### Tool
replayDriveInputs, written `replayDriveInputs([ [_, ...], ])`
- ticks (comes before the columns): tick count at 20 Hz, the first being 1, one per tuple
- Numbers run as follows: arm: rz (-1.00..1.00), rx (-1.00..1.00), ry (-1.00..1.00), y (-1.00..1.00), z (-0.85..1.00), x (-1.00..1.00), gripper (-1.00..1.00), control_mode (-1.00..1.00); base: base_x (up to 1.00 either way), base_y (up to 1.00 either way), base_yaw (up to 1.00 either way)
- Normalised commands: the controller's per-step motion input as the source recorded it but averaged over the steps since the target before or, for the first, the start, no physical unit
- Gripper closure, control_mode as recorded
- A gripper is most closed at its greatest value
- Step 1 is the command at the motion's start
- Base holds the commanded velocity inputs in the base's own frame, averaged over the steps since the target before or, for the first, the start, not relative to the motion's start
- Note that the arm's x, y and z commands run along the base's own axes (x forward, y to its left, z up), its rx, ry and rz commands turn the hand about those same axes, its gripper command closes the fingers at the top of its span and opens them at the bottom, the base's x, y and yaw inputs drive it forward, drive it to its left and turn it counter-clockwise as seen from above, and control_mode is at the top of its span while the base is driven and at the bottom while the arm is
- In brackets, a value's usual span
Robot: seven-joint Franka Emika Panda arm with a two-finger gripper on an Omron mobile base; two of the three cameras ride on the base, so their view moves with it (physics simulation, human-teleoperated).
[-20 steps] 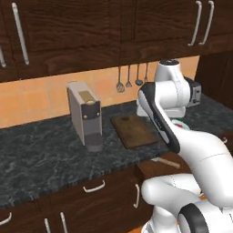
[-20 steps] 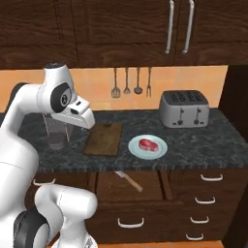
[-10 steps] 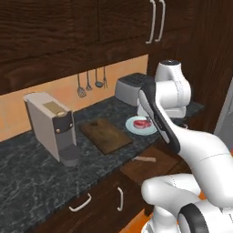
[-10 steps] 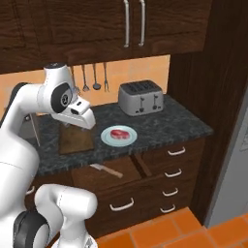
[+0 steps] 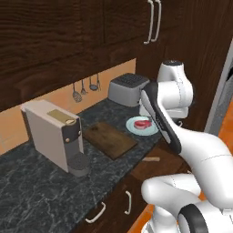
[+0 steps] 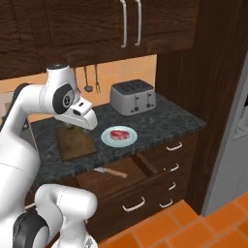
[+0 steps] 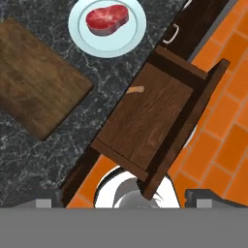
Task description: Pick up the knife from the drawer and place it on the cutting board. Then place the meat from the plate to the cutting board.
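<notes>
**Drawer open, knife inside, meat on the plate**

The drawer (image 7: 145, 118) stood pulled out below the dark speckled desk (image 6: 164, 121), over an orange tiled floor (image 7: 227, 111). The knife (image 6: 110, 171) lay inside it; in the right base view its grey blade and light wooden handle showed across the drawer floor, while from the hand camera only the handle end peeked out from under the desk edge. The meat (image 7: 107, 18) sat on the plate (image 7: 133, 36), which rested on the desk just beside the cutting board (image 7: 34, 87), apart from it. The board was bare. A toaster (image 6: 132, 96) stood behind the plate, and a coffee machine (image 5: 54, 139) stood at the board's other side. The tool's fingers could be made out wide apart, so it was open.
</notes>
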Motion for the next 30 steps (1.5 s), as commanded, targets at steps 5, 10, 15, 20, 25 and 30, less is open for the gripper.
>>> replayDriveInputs([
  [5, 0.00, 0.00, 0.00, 0.00, 0.00, 0.00, -1.00, 1.00, 0.10, 0.59, -0.25],
  [10, 0.00, 0.00, 0.00, 0.00, 0.00, 0.00, -1.00, 1.00, 0.01, 0.57, -0.25],
  [15, -0.05, 0.04, 0.09, -0.24, -0.20, 0.13, -1.00, -1.00, 0.04, 0.15, -0.10],
  [20, -0.17, 0.02, 0.42, -0.98, -1.00, 0.65, -1.00, -1.00, 0.00, 0.00, 0.00],
  [25, -0.12, 0.00, 0.36, -0.90, -1.00, 0.45, -1.00, -1.00, 0.00, 0.00, 0.00],
  [30, -0.01, -0.01, 0.24, -0.43, -1.00, 0.38, -1.00, -1.00, 0.00, 0.00, 0.00],
])
